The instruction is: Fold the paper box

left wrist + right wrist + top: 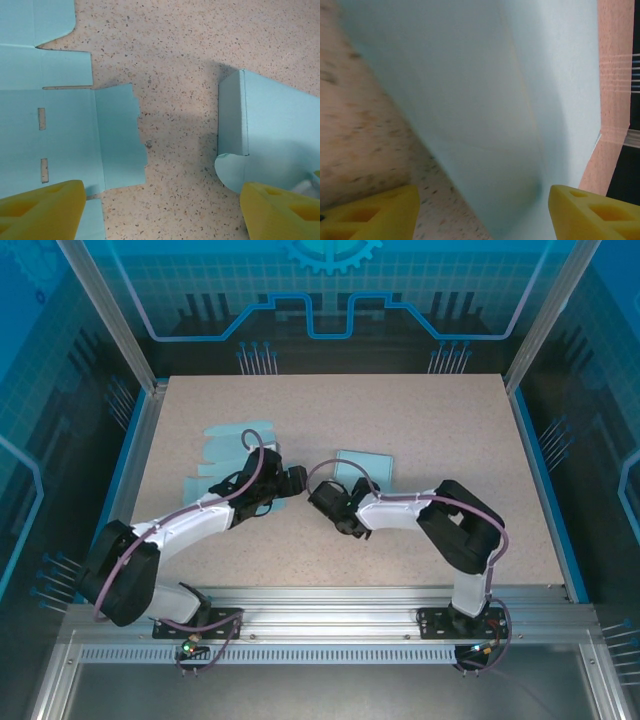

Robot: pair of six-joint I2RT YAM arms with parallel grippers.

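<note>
A flat, unfolded light-blue paper box sheet (222,455) lies left of centre, partly under my left arm; its panels and slots (65,135) show in the left wrist view. A folded-up light-blue paper box (365,465) stands right of it, and the left wrist view shows it (270,130) from the side. My left gripper (162,212) is open over bare table between the two. My right gripper (482,215) is open, pressed up close to the folded box (485,110), whose lower corner reaches down between the yellow fingers (375,215).
The speckled table (430,420) has free room at the back and right. The two grippers (290,480) (325,498) sit near each other at the centre. Metal frame rails (330,600) run along the near edge.
</note>
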